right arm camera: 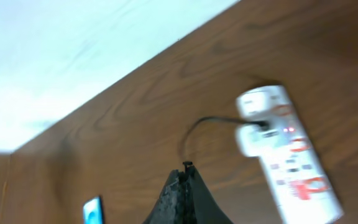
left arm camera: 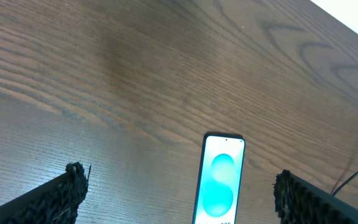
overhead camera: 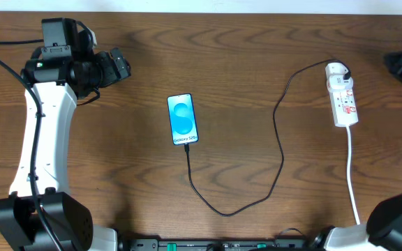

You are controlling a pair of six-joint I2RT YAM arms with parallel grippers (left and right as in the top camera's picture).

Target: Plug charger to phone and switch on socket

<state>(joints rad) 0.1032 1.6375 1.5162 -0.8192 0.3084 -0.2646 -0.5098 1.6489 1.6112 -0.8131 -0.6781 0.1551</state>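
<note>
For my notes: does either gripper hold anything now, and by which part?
Nothing is held: the left gripper is open and empty, the right gripper shut on nothing.

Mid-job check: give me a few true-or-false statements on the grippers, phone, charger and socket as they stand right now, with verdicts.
1. The left gripper is open and holds nothing. True.
2. The right gripper is clamped on the charger. False: its fingers are shut on nothing, clear of the cable.
3. The phone has a dark screen. False: the screen is lit bright blue.
4. The charger runs from the socket in a loop to the phone's bottom edge. True.
5. The phone lies on top of the socket. False: they lie well apart, joined only by the charger.
</note>
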